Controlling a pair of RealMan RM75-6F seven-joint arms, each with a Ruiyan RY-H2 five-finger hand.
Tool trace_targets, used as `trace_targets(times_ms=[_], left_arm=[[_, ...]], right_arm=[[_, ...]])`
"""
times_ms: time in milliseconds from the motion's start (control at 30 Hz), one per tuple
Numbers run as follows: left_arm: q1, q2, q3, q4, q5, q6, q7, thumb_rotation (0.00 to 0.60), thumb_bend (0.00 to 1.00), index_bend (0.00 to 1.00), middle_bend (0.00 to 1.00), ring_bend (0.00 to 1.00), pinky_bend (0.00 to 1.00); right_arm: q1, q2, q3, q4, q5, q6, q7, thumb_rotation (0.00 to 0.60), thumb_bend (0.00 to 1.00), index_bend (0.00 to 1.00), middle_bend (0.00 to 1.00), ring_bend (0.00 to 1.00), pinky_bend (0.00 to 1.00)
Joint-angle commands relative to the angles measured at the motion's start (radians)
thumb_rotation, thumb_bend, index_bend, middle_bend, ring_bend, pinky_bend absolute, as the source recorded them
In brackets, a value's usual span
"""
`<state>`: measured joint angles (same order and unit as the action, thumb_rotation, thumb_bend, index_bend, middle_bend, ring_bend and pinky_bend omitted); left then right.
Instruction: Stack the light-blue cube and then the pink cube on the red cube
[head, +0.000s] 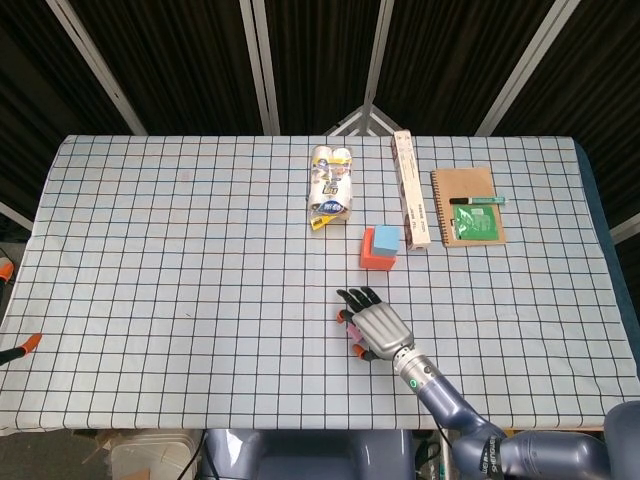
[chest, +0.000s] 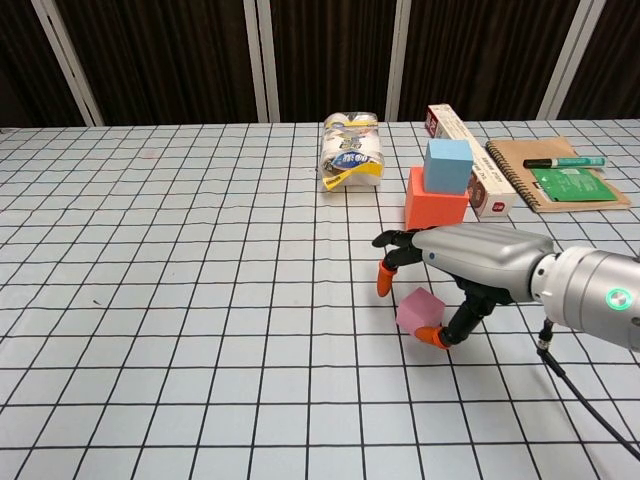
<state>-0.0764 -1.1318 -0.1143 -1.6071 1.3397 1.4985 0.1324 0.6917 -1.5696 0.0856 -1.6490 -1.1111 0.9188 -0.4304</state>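
Note:
The light-blue cube (chest: 448, 165) (head: 386, 239) sits on top of the red cube (chest: 436, 207) (head: 377, 263) at centre right of the table. The pink cube (chest: 418, 308) lies on the cloth in front of that stack; the head view shows only a sliver of it (head: 344, 318) under the hand. My right hand (chest: 470, 262) (head: 378, 328) arches over the pink cube, fingers spread past its far left side. The thumb tip sits at the cube's near right corner. No firm grip shows and the cube rests on the table. My left hand is out of the chest view; only its fingertips show at the far left edge of the head view.
A wrapped tissue pack (chest: 352, 152) (head: 331, 185) lies behind and left of the stack. A long narrow box (chest: 465, 180) (head: 410, 200) lies right beside it. A brown notebook (chest: 555, 185) (head: 467, 206) with a marker and a green card lies further right.

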Motion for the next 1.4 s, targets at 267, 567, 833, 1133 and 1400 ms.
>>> trace_targets(times_ms=[267, 567, 833, 1133, 1400], left_arm=[[-0.004, -0.011, -0.001, -0.003, -0.006, -0.001, 0.031, 0.6, 0.16, 0.03, 0.0, 0.0, 0.0], [-0.005, -0.016, -0.001, -0.006, -0.008, -0.001, 0.044, 0.6, 0.16, 0.03, 0.0, 0.0, 0.0], [-0.007, -0.017, -0.003, -0.007, -0.014, -0.004, 0.05, 0.6, 0.16, 0.03, 0.0, 0.0, 0.0], [-0.01, -0.019, -0.002, -0.007, -0.015, -0.01, 0.055, 0.6, 0.16, 0.03, 0.0, 0.0, 0.0], [-0.008, -0.018, 0.0, -0.009, -0.012, -0.007, 0.054, 0.6, 0.16, 0.03, 0.0, 0.0, 0.0]], right_arm=[[0.012, 0.008, 0.003, 0.024, 0.004, -0.019, 0.025, 0.6, 0.4, 0.37, 0.0, 0.0, 0.0], [0.011, 0.011, 0.004, 0.026, -0.001, -0.012, 0.044, 0.6, 0.4, 0.43, 0.0, 0.0, 0.0], [0.012, 0.004, 0.002, 0.038, 0.01, -0.019, 0.059, 0.6, 0.4, 0.43, 0.0, 0.0, 0.0], [0.008, 0.009, 0.003, 0.035, 0.007, -0.011, 0.073, 0.6, 0.41, 0.47, 0.0, 0.0, 0.0], [0.003, 0.022, -0.001, 0.018, 0.005, -0.003, 0.077, 0.6, 0.42, 0.48, 0.0, 0.0, 0.0]])
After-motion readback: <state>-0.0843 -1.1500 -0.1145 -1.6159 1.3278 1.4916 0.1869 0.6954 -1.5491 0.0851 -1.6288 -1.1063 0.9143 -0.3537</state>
